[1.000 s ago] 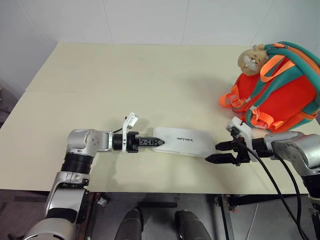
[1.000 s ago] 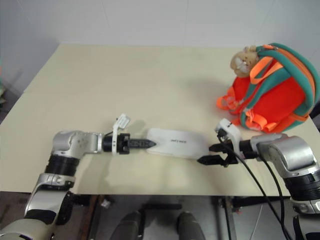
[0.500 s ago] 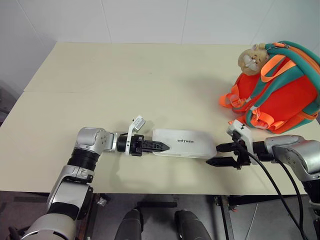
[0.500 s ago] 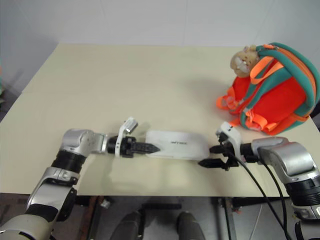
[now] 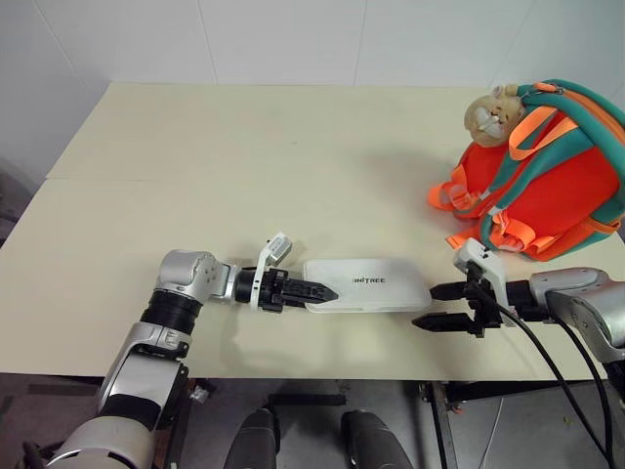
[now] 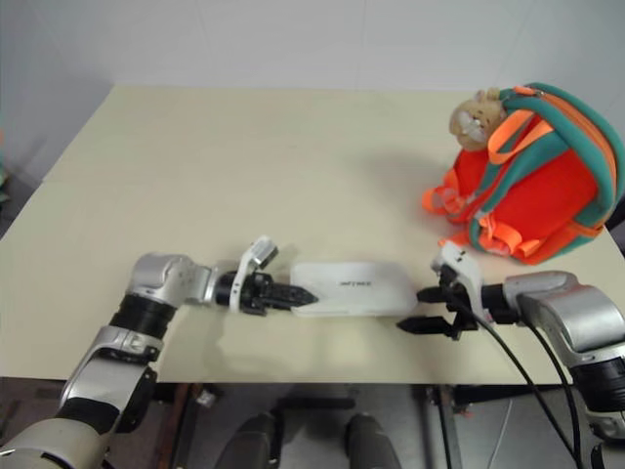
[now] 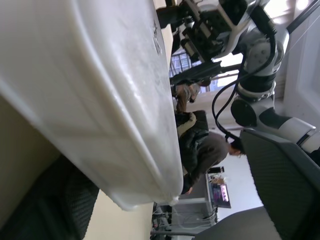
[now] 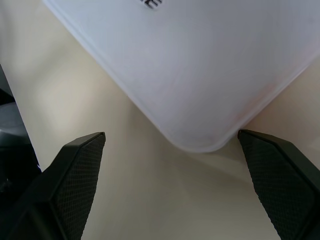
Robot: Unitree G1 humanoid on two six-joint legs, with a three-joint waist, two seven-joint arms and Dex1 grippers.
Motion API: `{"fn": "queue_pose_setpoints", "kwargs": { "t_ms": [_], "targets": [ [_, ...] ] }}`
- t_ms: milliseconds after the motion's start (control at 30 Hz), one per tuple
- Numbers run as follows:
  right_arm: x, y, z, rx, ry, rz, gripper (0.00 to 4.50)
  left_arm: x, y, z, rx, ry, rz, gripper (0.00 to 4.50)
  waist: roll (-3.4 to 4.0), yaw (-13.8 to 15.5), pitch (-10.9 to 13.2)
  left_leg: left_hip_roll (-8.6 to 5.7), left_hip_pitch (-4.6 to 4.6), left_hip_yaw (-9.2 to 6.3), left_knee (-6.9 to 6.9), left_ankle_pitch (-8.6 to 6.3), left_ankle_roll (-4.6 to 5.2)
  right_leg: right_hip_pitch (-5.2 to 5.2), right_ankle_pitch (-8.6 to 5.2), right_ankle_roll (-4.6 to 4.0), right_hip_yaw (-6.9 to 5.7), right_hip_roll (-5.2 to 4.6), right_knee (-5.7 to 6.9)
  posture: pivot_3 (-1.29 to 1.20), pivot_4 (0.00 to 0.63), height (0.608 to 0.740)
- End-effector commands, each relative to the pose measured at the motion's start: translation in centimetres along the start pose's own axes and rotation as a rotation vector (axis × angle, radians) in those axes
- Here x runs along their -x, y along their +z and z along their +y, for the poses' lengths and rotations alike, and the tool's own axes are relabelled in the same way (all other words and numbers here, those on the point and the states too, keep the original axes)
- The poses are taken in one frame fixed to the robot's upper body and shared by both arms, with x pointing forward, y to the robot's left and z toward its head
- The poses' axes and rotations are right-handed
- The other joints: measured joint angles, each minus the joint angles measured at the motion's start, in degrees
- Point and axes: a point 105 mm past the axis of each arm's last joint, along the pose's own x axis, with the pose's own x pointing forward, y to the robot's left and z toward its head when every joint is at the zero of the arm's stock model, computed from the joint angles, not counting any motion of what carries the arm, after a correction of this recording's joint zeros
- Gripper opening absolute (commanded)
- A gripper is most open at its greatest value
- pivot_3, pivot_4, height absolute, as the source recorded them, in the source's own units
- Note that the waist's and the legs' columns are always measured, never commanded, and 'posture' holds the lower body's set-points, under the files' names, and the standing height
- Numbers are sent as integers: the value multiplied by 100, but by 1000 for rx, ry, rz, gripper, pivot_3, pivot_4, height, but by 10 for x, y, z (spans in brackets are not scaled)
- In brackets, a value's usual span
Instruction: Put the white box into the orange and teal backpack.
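The left gripper (image 5: 311, 290) reaches level along the table (image 5: 244, 156), its fingers set on either face of the white box's (image 5: 369, 284) near end, though a firm hold can't be told. The box lies flat near the front edge. Just past its far end, the right gripper (image 5: 441, 306) spreads wide, holding nothing. The orange and teal backpack (image 5: 547, 181) sits upright at the far right, well apart.

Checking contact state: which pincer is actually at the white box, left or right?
The left pincer: its fingers sit at the white box's end. The right pincer stands open just off the opposite end.
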Motion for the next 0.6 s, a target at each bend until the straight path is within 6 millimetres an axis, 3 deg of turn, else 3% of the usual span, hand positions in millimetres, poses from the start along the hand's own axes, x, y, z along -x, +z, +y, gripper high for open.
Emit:
{"fn": "queue_pose_setpoints", "kwargs": {
  "t_ms": [33,233,433,600],
  "targets": [
    [10,4,1,33,-17,-6,4500,0,4,2,27,-13,-44,3320,0,0,0,0,-1,0,1,0,0,0,0,0,0,0,1,0,150,740],
    [12,-2,3,22,-18,-4,4500,-2,3,0,83,-44,-81,1549,0,-2,0,0,0,-1,6,0,0,0,0,0,0,1,7,0,150,740],
    [17,1,-1,15,-63,-64,4500,0,-11,-9,101,-82,-54,1497,0,-9,0,2,1,-1,5,0,0,0,0,1,2,1,8,0,150,740],
    [44,21,-23,39,-258,-213,4500,21,-7,-3,66,-2,-149,1497,0,-16,0,3,2,2,4,0,-1,-2,0,0,5,2,11,0,150,740]
  ]
}}
